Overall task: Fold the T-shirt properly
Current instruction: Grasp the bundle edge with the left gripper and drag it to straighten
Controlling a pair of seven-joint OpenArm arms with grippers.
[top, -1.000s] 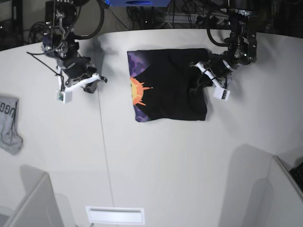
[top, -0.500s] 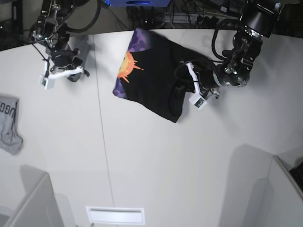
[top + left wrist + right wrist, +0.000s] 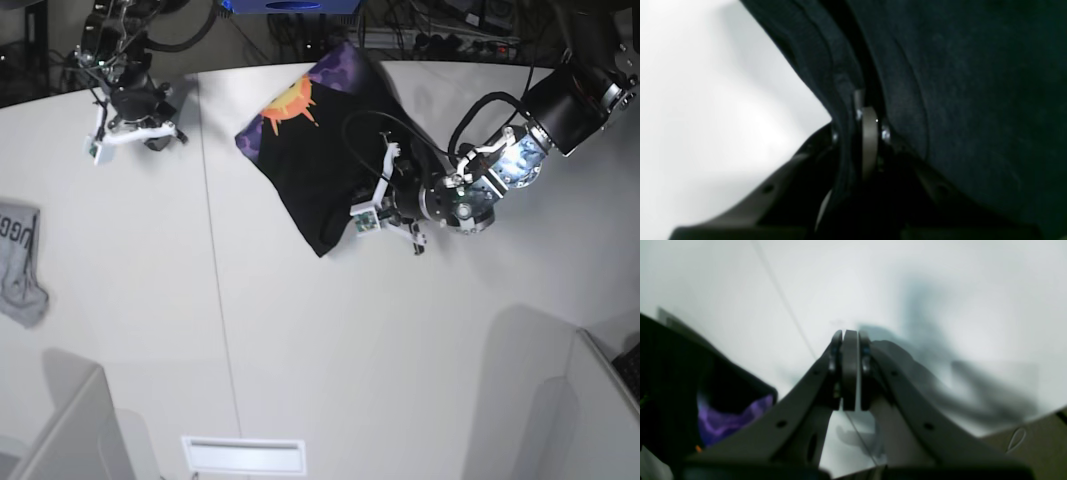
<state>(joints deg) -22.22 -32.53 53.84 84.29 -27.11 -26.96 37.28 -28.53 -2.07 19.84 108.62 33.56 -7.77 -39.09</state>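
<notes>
The black T-shirt (image 3: 305, 160) lies folded and skewed at the back middle of the white table (image 3: 300, 330), with its orange sun and purple cloud print (image 3: 290, 98) facing up at the far end. My left gripper (image 3: 375, 207) is shut on the shirt's near right edge. In the left wrist view the pads (image 3: 869, 133) pinch black cloth (image 3: 973, 100). My right gripper (image 3: 135, 133) is shut and empty at the far left of the table, apart from the shirt. In the right wrist view its jaws (image 3: 850, 373) are together over bare table, with the purple print (image 3: 730, 420) at lower left.
A small grey garment with dark lettering (image 3: 20, 262) hangs at the table's left edge. A white slotted plate (image 3: 243, 455) sits at the front edge. Grey partitions stand at the front left (image 3: 70, 430) and front right (image 3: 590, 400). Cables run behind the table.
My left gripper has swung forward and to the left with the shirt's edge, turning the shirt so its print end points to the back. My right gripper has moved back toward the far left.
</notes>
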